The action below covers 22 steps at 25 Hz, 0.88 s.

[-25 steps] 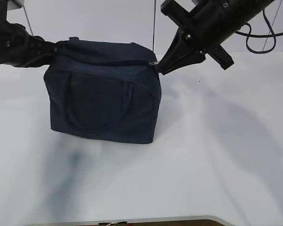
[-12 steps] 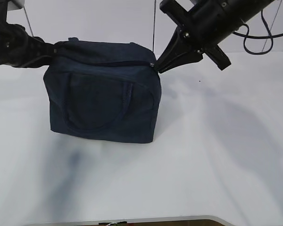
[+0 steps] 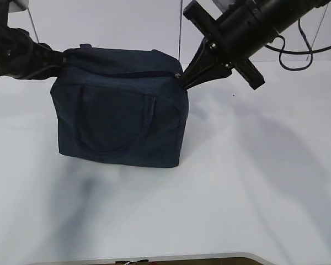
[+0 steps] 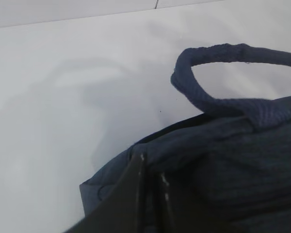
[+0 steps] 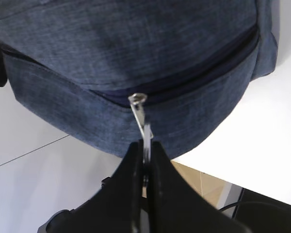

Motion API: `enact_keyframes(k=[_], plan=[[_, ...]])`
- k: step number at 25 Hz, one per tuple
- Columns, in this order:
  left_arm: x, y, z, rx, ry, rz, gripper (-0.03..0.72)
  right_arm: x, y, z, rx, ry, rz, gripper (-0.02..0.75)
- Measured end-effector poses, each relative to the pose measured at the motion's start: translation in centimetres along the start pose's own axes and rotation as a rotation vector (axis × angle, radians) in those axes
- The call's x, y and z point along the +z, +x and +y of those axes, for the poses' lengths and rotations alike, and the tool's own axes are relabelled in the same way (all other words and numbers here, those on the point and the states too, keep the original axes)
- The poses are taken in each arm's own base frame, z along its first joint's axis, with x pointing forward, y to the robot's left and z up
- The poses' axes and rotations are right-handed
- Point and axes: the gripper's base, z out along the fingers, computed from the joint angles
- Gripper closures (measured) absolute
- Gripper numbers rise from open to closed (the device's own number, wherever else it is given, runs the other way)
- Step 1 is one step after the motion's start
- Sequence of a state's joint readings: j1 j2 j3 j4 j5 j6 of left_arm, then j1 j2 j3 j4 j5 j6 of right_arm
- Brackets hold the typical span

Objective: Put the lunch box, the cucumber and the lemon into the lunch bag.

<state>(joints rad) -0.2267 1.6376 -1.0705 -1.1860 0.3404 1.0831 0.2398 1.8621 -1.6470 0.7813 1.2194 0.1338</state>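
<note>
On white table, navy lunch bag (image 3: 121,118) (zipped), boxy

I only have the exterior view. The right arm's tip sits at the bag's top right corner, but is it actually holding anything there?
Observer: Yes. In the right wrist view the right gripper has its jaws shut on the metal zipper pull of the lunch bag.
Operator: Is the zipper open or closed along that side?
Observer: The right wrist view shows the zipper closed along the whole stretch in view, with the slider at the end nearest the jaws.
Operator: And the left arm, which I see only reaching the bag's top left?
Observer: In the left wrist view the left gripper is shut, pinching the bag's fabric at its top edge, beside a loop handle.
</note>
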Motion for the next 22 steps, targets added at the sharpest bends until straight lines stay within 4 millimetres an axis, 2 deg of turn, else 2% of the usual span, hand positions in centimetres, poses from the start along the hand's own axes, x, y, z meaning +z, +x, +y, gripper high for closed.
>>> enact_keyframes(k=[8, 16, 22], plan=[[0.0, 0.0, 0.0, 0.002, 0.000, 0.001, 0.702, 0.9, -0.8, -1.1, 0.046, 0.000, 0.019, 0.733], [-0.1, 0.5, 0.8, -0.014, -0.017, 0.013, 0.702, -0.7, -2.0, -2.7, 0.100, -0.021, -0.025, 0.734], [-0.1, 0.6, 0.9, -0.018, -0.019, 0.016, 0.702, 0.1, -2.4, -3.3, 0.105, -0.022, -0.008, 0.734]])
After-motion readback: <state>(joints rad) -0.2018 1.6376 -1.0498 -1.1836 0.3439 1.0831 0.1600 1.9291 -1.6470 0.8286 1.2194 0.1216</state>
